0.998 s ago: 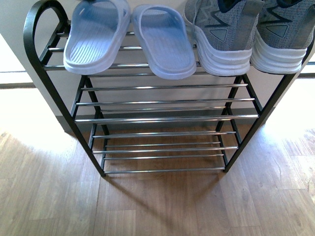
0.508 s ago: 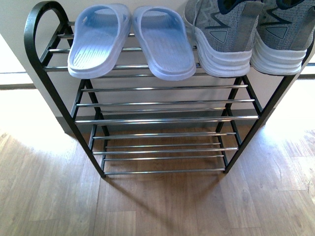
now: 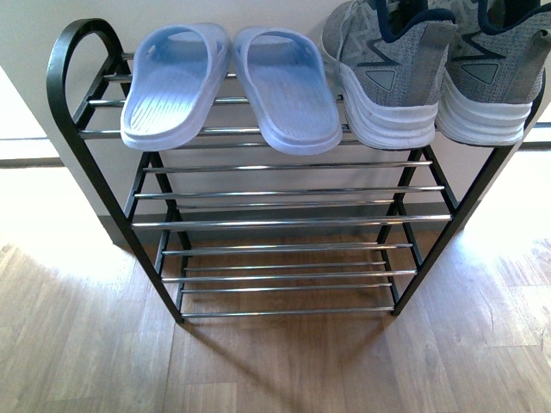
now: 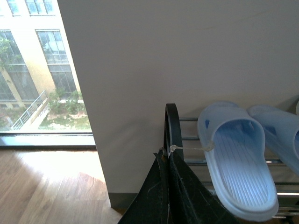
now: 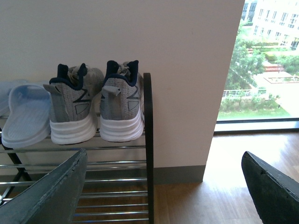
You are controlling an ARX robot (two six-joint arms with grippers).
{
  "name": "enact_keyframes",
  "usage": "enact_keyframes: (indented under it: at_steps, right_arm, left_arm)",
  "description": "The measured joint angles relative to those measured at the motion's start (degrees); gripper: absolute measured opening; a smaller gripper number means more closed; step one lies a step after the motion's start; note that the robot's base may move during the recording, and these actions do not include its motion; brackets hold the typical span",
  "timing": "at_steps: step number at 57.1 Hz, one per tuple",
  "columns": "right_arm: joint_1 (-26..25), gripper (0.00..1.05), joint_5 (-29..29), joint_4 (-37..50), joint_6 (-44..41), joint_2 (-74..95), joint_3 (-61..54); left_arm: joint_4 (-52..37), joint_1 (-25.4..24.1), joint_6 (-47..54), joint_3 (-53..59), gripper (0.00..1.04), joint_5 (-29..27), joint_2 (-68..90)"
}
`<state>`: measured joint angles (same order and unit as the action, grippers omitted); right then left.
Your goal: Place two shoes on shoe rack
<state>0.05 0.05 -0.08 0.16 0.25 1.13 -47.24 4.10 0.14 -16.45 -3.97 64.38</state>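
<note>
wall-side rack (image 3: 284,221), right fingers (image 5: 51,191) apart

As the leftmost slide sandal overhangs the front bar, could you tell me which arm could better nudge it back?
Left, probably: its wrist view has that slide sandal close by; the right gripper faces the sneakers at the far end.

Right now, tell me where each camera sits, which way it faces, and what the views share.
Front view: on the body, looking down at the shoe rack and wood floor; no arm shows.
Left wrist view: by the rack's arched end, facing the wall and window; the left tool, fingers together, shows.
Right wrist view: facing the grey sneakers; the right tool spread wide.
Shared: the blue slide sandals appear in all three.
</note>
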Motion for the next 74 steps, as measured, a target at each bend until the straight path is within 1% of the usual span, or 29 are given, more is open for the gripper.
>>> enact_keyframes:
  at_steps: [1,4,11,25,37,41,43,57,74]
  right_arm:
    - [0.0,0.96,0.0,0.0,0.0,0.0,0.0]
    - [0.0,0.96,0.0,0.0,0.0,0.0,0.0]
    - [0.0,0.96,0.0,0.0,0.0,0.0,0.0]
    - [0.0,0.96,0.0,0.0,0.0,0.0,0.0]
    - [0.0,0.96,0.0,0.0,0.0,0.0,0.0]
    - [0.0,0.96,0.0,0.0,0.0,0.0,0.0]
    - [0.0,0.96,0.0,0.0,0.0,0.0,0.0]
    - [0.0,0.96,0.0,0.0,0.0,0.0,0.0]
    - [0.0,0.96,0.0,0.0,0.0,0.0,0.0]
  left_arm:
    - [0.0,-0.2,0.0,0.6,0.01,0.1,-0.7]
    - [0.0,-2.5,0.0,3.0,0.01,3.4,-3.5]
    - [1.0,-3.9,0.0,5.8,0.01,3.6,-7.2]
    - [4.8,-3.9,0.0,10.1,0.01,4.0,-15.1]
    - [9.9,-3.9,0.0,12.8,0.01,4.0,-22.9]
    - [7.9,-3.9,0.0,14.5,0.01,4.0,-23.5]
    - [8.5,-3.9,0.0,15.4,0.01,4.0,-24.5]
    - [17.2,-3.9,0.0,15.6,0.01,4.0,-33.8]
    - [24.5,-3.9,0.0,15.6,0.01,4.0,-41.6]
